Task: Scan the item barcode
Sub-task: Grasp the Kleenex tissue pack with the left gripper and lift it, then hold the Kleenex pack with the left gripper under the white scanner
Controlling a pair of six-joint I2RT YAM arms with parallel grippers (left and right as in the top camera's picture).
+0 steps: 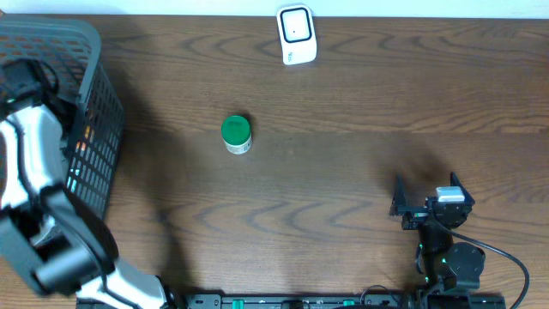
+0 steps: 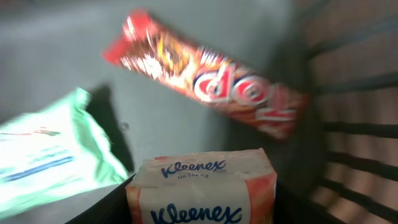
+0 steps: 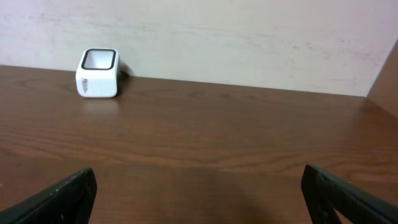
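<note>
Soft tissue in slick film: the Kleenex pack (image 2: pixel 202 186) is being lifted from the grey mesh basket (image 1: pixel 99 103) at 9 o'clock, held in my left gripper (image 2: pixel 196 213). I judge it light, squashy, slippery; best pinched across its narrow sides. Beside it: glossy red wrapper (image 2: pixel 205 81), green pouch (image 2: pixel 50 149). White scanner (image 1: pixel 297 34) at 12 o'clock; right gripper (image 3: pixel 200 193) stands wide.

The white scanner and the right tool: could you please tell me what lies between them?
Only bare wooden table lies between the white scanner and the right tool; the overhead and right wrist views both show it.
</note>
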